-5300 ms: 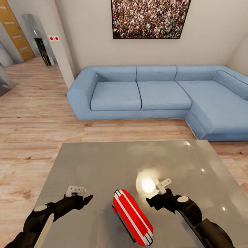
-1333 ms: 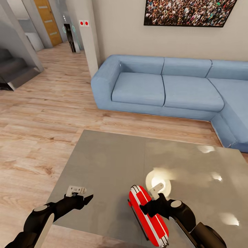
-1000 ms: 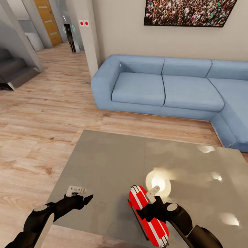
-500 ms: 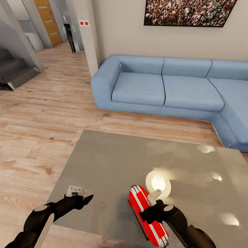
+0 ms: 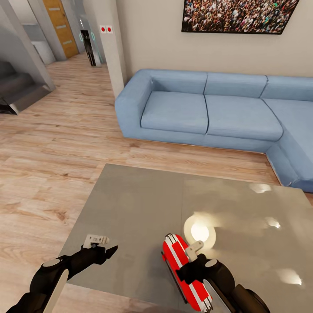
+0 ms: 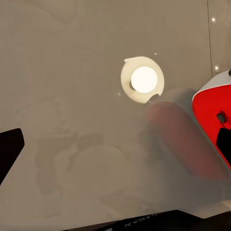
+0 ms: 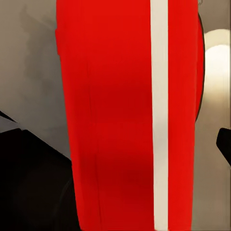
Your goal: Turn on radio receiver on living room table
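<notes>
— Any writing you can read from here?

— Nothing clear. There is a strip of pale lettering along the edge of the left wrist view, too cut off to make out. The radio (image 5: pixel 186 272) has no label I can see, just red faces with white stripes.

— How many radios?

— One. It lies on the grey glossy worktop (image 5: pixel 139 204), near the robot's edge, right of the middle. In the right wrist view the radio (image 7: pixel 130 115) is very close, a red face with one white band running along it.

— And the hands?

— Two. The right fingers (image 5: pixel 188 270) are over the radio, touching or nearly touching its top; I cannot tell how far apart they stand, or whether they grip anything. The left fingers (image 5: pixel 104 251) hover above the worktop's near left part, well apart from the radio, holding nothing; they stand wide apart.

— What else?

— One blue corner sofa (image 5: pixel 204 111) beyond the worktop, one crowd picture (image 5: pixel 237 15) on the wall above it, two small red squares (image 5: pixel 105 29) on a white pillar, one yellow-brown door (image 5: pixel 61 26) down the hall. One round lamp glare (image 5: pixel 199 230) on the worktop, just beyond the radio.
</notes>
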You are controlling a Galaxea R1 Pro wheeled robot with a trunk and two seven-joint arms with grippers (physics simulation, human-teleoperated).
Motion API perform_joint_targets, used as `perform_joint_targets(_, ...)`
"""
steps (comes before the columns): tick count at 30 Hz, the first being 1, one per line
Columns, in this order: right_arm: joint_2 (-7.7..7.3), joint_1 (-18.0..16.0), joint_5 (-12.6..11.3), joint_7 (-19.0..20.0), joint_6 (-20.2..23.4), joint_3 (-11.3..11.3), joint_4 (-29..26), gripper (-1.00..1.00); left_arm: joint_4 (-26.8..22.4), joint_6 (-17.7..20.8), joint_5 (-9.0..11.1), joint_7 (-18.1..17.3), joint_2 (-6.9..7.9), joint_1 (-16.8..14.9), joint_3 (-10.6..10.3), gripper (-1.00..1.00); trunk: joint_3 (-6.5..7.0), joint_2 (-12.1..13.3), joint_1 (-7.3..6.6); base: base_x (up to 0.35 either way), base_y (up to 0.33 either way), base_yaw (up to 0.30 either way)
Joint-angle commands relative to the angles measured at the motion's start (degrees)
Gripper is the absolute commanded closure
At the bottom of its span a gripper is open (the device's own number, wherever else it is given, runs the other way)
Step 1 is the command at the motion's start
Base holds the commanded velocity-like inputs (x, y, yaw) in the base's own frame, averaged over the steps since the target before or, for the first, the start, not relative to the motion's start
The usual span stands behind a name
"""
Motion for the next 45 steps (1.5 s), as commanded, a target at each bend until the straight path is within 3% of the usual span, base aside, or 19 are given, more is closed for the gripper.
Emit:
perform_joint_targets(1, 0.0, 0.0, 0.0, -0.2, 0.0, 0.0, 0.1, -1.0, 0.0, 0.0, 0.0, 0.0, 0.0, 0.0, 0.0, -1.0, 0.0, 0.0, 0.0, 0.0, 0.0, 0.0)
perform_joint_targets(9, 0.06, 0.0, 0.0, -2.1, 0.0, -0.1, 2.7, -1.0, 0.0, 0.0, 0.0, 0.0, 0.0, 0.0, 0.0, -1.0, 0.0, 0.0, 0.0, 0.0, 0.0, 0.0)
perform_joint_targets(16, 1.82, 0.0, 0.2, -2.4, -0.2, -0.1, 4.9, -1.0, 0.0, 0.0, 0.0, 0.0, 0.0, 0.0, 0.0, -1.0, 0.0, 0.0, 0.0, 0.0, 0.0, 0.0)
perform_joint_targets(41, 2.0, 0.0, 0.1, -2.4, -0.3, -0.1, 7.4, -1.0, 0.0, 0.0, 0.0, 0.0, 0.0, 0.0, 0.0, -1.0, 0.0, 0.0, 0.0, 0.0, 0.0, 0.0)
perform_joint_targets(42, 2.01, 0.0, 0.2, -2.4, -0.3, -0.1, 7.6, 1.0, 0.0, 0.0, 0.0, 0.0, 0.0, 0.0, 0.0, -1.0, 0.0, 0.0, 0.0, 0.0, 0.0, 0.0)
perform_joint_targets(45, 2.0, 0.0, 0.2, -2.5, -0.6, -0.1, 7.8, 1.0, 0.0, 0.0, 0.0, 0.0, 0.0, 0.0, 0.0, -1.0, 0.0, 0.0, 0.0, 0.0, 0.0, 0.0)
